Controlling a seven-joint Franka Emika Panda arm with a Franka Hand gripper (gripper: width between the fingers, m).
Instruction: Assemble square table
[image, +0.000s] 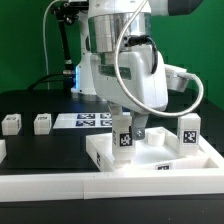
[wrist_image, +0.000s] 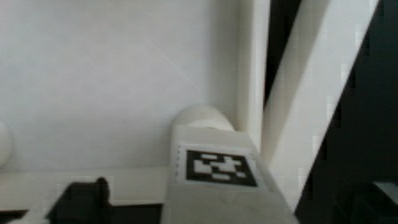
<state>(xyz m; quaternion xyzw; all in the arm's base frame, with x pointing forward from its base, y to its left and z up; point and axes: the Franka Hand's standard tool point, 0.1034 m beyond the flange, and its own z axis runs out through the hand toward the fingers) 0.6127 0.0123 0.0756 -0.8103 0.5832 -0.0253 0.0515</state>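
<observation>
The white square slab (image: 165, 158) lies at the exterior view's lower right, and it shows as a pale surface (wrist_image: 107, 80) in the wrist view. A white tagged leg post (image: 124, 139) stands on the slab's near left corner. My gripper (image: 127, 131) straddles this post (wrist_image: 222, 165) with its jaws open. In the wrist view, the dark fingers (wrist_image: 80, 200) stand clear of the post's sides. A second tagged leg post (image: 189, 131) stands upright on the slab's right side. Two more short leg posts (image: 42, 122) lie on the black worktop at the left, the other one (image: 11, 123) near the edge.
The marker board (image: 85, 121) lies flat on the black worktop behind the slab. A white raised rail (image: 70, 183) runs along the front of the slab and up its right side. The arm's white body and grey cable hang above the slab.
</observation>
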